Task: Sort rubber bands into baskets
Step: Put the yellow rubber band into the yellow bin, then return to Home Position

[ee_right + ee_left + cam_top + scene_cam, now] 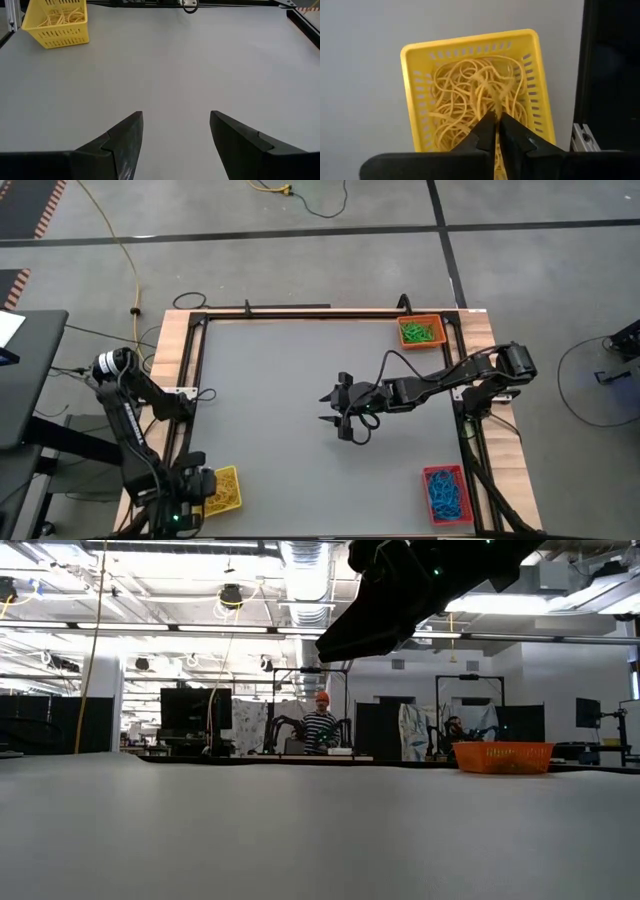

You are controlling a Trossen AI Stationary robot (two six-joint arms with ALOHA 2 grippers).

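Right gripper (175, 145) released over bare mid-table; left gripper (495, 132) clenched above yellow basket (417, 60).

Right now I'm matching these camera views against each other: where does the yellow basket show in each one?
High view: yellow basket at the table's near left corner, beside the left gripper.
Low view: not in it.
Left wrist view: centre, full of yellow rubber bands, behind the shut jaws.
Right wrist view: far corner.
Shared landmark: the grey table, seen in every view.
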